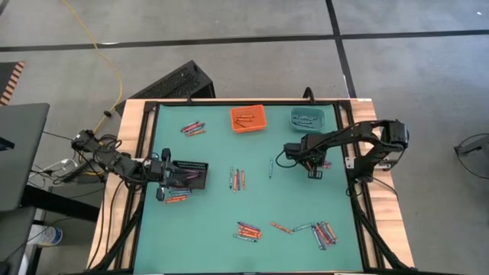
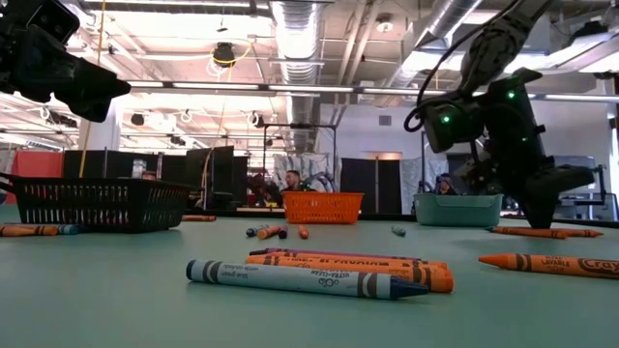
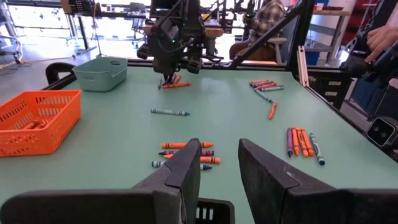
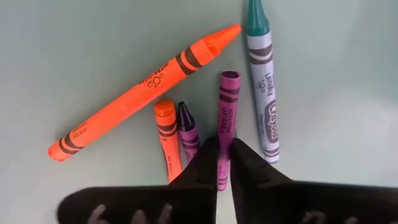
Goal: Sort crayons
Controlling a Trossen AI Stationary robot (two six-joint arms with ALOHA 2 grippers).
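right wrist view: right gripper [image 4: 224, 163] pinches purple crayon [image 4: 226, 118].

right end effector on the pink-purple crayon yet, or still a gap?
Touching. The right wrist view shows the right end effector with both fingers pressed against the sides of the pink-purple crayon, no gap either side.

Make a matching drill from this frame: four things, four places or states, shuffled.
Things:
1. orange bin
2. teal bin
3. black basket
4. right gripper

Places or states:
A. beside the left gripper, table's left side
B. fingers pinching a purple crayon
C. far edge, nearest the right arm
D. far edge, near the middle, crayons inside

Pairs: 1-D, 2-C, 3-A, 4-B
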